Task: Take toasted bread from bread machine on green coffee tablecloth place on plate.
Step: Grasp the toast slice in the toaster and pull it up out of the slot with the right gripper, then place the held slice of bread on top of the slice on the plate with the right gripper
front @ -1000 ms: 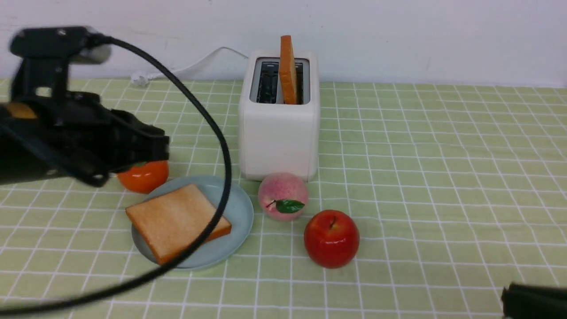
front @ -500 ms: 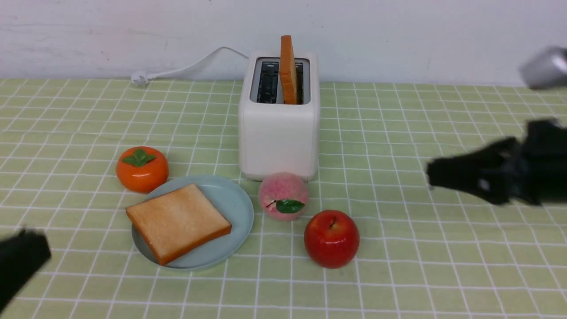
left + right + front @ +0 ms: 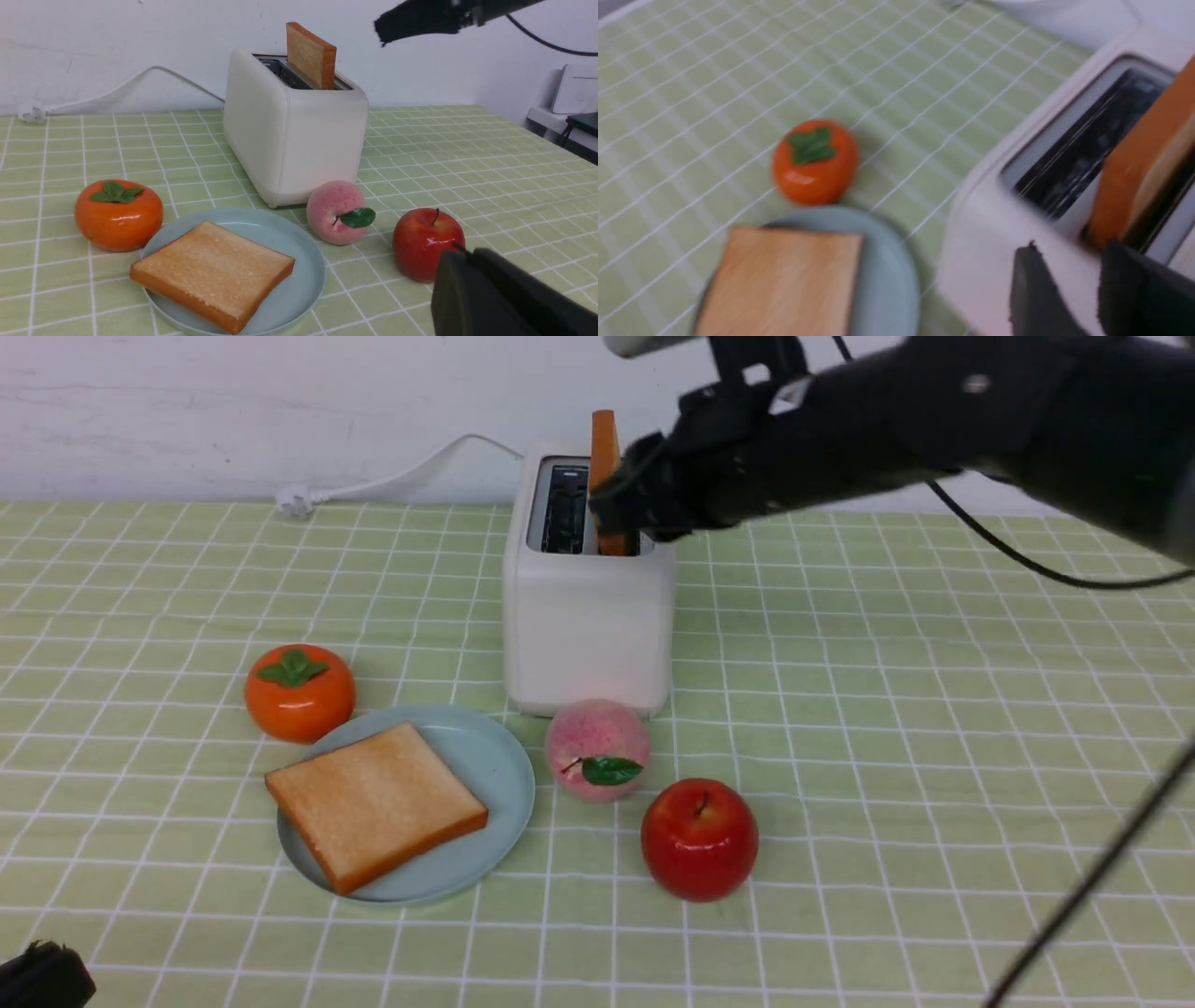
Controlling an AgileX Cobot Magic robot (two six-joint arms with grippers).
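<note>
Swung in from the right, my right claw (image 3: 1070, 275), spread, nears the slotted toasted bread (image 3: 310, 56): light, stiff, crumbly, so I'd pinch its broad faces gently up top.

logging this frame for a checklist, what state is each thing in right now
toast in toaster: upright in one slot, sticking out, not gripped
toast on plate: lying flat
toaster: other slot empty
plate: holds one slice
right gripper: open, close to the standing slice
left gripper: raised at the near edge, jaws hidden
</note>
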